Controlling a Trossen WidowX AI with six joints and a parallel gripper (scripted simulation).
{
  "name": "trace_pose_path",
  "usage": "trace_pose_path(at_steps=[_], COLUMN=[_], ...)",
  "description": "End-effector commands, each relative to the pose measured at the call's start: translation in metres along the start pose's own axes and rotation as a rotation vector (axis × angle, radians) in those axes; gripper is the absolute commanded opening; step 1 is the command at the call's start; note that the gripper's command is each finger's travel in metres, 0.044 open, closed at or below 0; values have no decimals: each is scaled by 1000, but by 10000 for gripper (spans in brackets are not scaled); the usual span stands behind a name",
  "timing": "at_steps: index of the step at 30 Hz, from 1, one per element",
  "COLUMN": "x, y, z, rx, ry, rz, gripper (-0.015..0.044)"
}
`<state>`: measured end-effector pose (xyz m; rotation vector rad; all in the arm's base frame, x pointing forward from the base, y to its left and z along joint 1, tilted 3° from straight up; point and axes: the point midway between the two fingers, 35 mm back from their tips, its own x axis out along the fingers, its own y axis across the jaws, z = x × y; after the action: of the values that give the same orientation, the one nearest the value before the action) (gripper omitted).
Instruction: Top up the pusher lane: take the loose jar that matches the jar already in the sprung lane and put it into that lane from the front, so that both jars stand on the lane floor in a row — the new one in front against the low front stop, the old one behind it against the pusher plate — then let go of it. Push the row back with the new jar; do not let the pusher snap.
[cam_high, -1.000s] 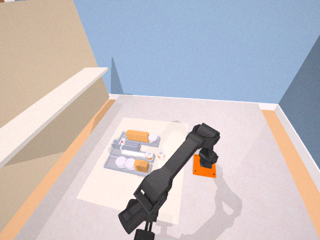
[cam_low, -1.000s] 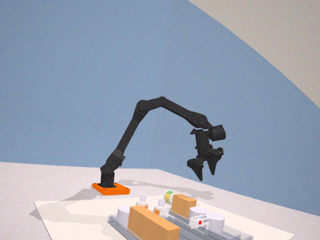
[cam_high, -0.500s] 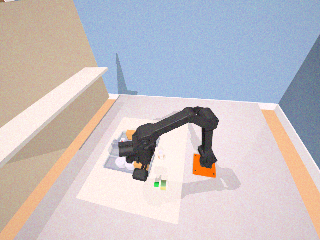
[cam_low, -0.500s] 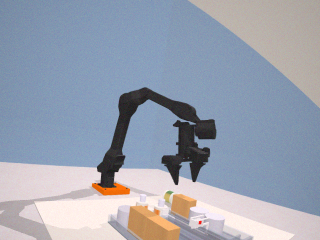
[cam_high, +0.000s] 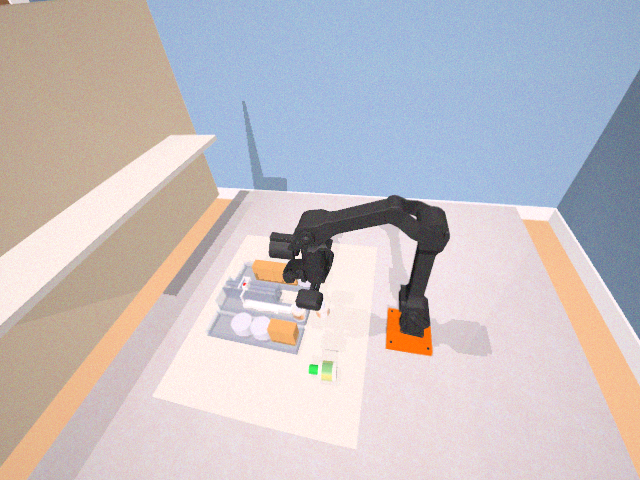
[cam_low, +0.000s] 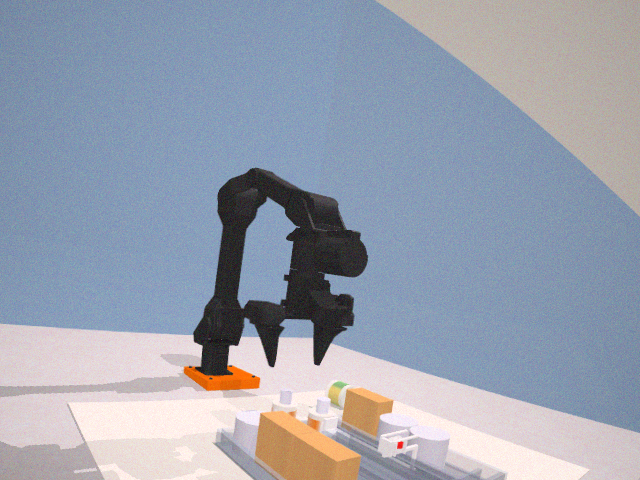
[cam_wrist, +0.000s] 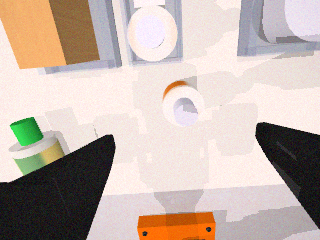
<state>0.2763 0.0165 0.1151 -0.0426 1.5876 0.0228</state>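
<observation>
Pincer (cam_wrist: 182, 145) hangs open above the upright orange-banded jar (cam_wrist: 183, 104).

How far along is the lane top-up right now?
Only the approach looks done: the open, empty gripper hangs high above the loose orange-banded jar standing on the mat before the lane. The lane's own jar stands alone. Descent, grasp, pushing in from the front and release all remain.
</observation>
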Motion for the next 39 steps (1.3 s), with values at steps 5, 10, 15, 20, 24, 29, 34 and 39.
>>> trace_pose_path(at_steps=[5,10,15,20,24,29,34,39], x=[27,30,44,49,55,63,71,79], y=[-8,-8,-7,-7,-7,-7,-7,-7], z=[-3,-3,-4,-4,-4,-4,-4,-4], rx=[-6,-6,-6,-6,-6,-5,-6,-6], ry=[8,8,8,8,9,9,9,9], rz=[-5,-5,-5,-5,-5,-5,-5,-5], gripper=[440,440,440,440,440,440,440,440])
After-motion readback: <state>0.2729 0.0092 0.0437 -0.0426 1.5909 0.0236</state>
